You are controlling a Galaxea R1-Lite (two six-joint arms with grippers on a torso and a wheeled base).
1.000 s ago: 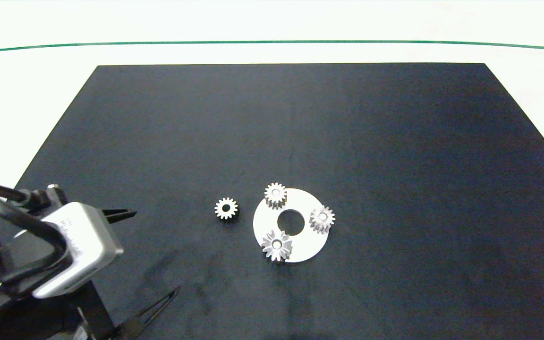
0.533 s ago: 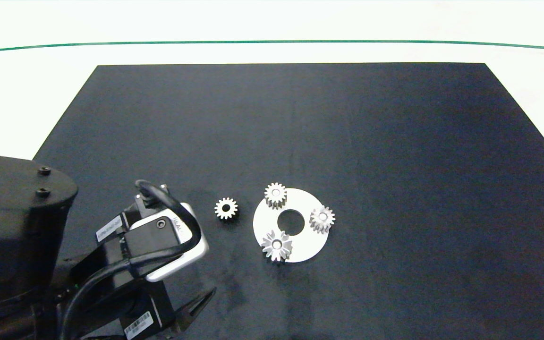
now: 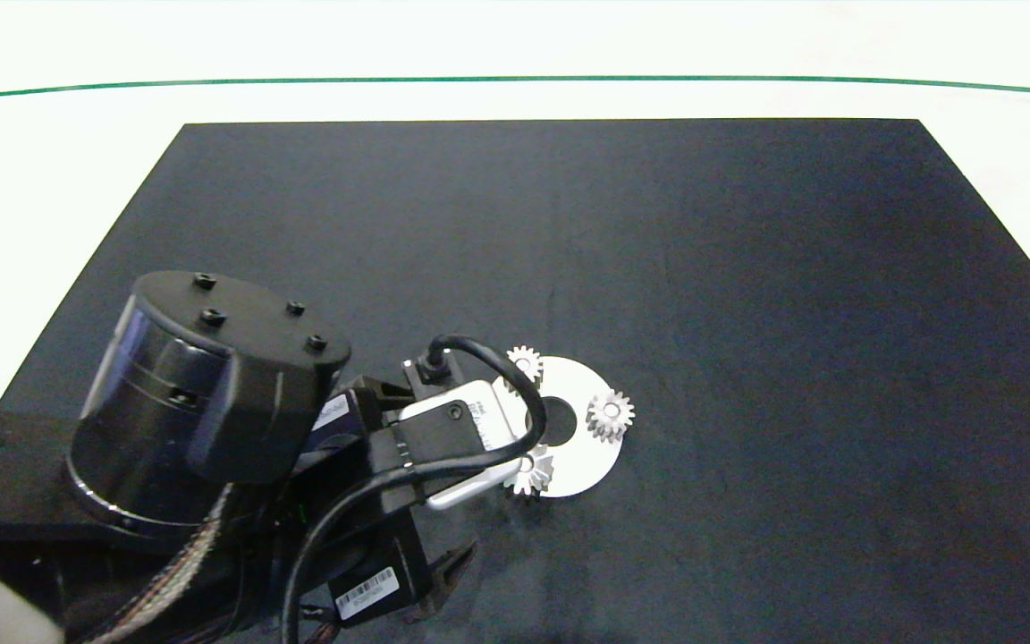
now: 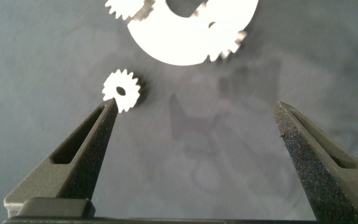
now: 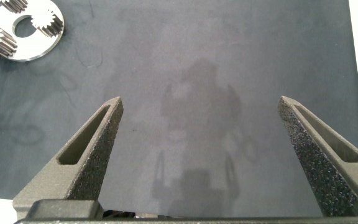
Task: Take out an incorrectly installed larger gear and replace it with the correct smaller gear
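Left end effector (image 4: 194,115): hanging released, fingers (image 4: 82,152) spread wide over the black mat (image 3: 747,268); arm coming in from the left in the head view and covering much of the near-left mat.
Smaller gear, loose (image 4: 122,91): lying flat on the mat well below the left fingers, not touching them. Hidden under the arm in the head view.
Round plate (image 4: 185,43): white disc with a centre hole, lying below and beyond the left end effector's fingertips, ahead of the gap between them; partly covered by the wrist in the head view (image 3: 591,456).
Larger gear (image 3: 533,472): sitting on the plate's near edge, spiky teeth sticking out from under the left wrist housing, partly covered; closest of the mounted gears to the left end effector.
Mounted small gears: one (image 3: 610,416) sitting on the plate's side away from the left arm, fully showing; another (image 3: 526,360) on the plate's far edge, half hidden behind the wrist cable.
Right end effector (image 5: 201,109): hanging released, fingers wide apart over bare mat, well apart from the plate, which is showing far off to one side in its wrist view (image 5: 36,46); not showing in the head view.
Bench (image 3: 515,98): white top carrying the mat, a green line running across its far part.
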